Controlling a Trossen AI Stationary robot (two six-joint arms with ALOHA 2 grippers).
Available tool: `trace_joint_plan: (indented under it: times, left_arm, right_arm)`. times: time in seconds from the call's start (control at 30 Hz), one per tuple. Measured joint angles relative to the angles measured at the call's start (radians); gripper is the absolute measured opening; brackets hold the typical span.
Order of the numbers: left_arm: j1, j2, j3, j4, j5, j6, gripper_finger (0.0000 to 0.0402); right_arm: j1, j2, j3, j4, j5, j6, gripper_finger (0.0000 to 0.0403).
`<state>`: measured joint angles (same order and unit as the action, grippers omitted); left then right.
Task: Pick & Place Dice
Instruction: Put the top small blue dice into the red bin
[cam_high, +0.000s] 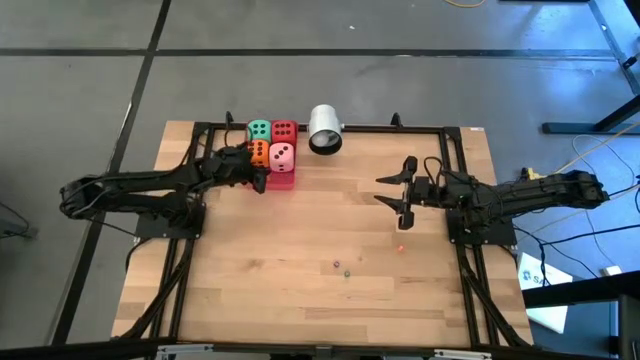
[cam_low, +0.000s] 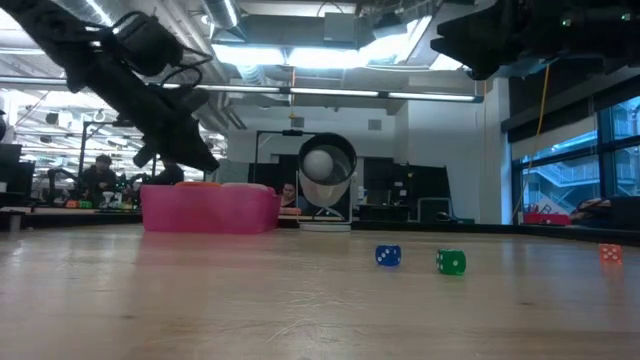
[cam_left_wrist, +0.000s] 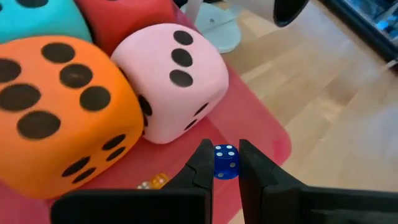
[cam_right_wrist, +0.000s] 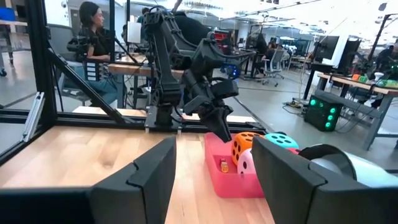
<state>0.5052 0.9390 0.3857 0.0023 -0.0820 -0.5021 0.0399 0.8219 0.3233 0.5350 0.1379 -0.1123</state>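
My left claw (cam_left_wrist: 222, 152) is clamped on a small blue die (cam_left_wrist: 225, 163) with white pips. I hold it just above the pink tray (cam_left_wrist: 273, 134), at its open corner beside the pink die (cam_left_wrist: 174, 81).

The 4 big dice look soft and round-edged, with dark pips. The pink one shows a row of 3 on its upper face. The orange die (cam_left_wrist: 62, 106) presses against it. Behind them are the green die (cam_high: 259, 130) and the red die (cam_high: 284, 130). All 4 sit packed together in a square in the tray, which lies at the far edge of the table (cam_high: 300, 300), left of the middle. The tray also holds a small yellow die (cam_left_wrist: 155, 181), near my fingers.

A white cylinder (cam_high: 325, 130) lies just right of the tray. 3 more small dice are loose on the bare wood: blue (cam_low: 388, 256), green (cam_low: 451, 262) and red (cam_low: 610, 254).

My right claw (cam_high: 392, 191) hangs over the table's right half, well away from the tray, its fingers apart and holding nothing.
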Motion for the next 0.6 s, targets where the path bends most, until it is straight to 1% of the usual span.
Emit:
trace_joint_plan:
  times: [0.1, 0.27, 0.6]
  left_arm:
    - [0.015, 0.043, 0.059, -0.086, -0.004, 0.025, 0.0022]
    - [0.041, 0.125, 0.164, -0.268, -0.009, 0.026, 0.0022]
    - [0.062, 0.285, 0.344, -0.477, 0.007, 0.016, 0.0022]
  right_arm:
    - [0.000, 0.000, 0.000, 0.000, 0.000, 0.000, 0.0210]
    - [0.000, 0.000, 0.000, 0.000, 0.001, -0.005, 0.0210]
    - [-0.001, 0.000, 0.000, -0.011, 0.004, -0.030, 0.0210]
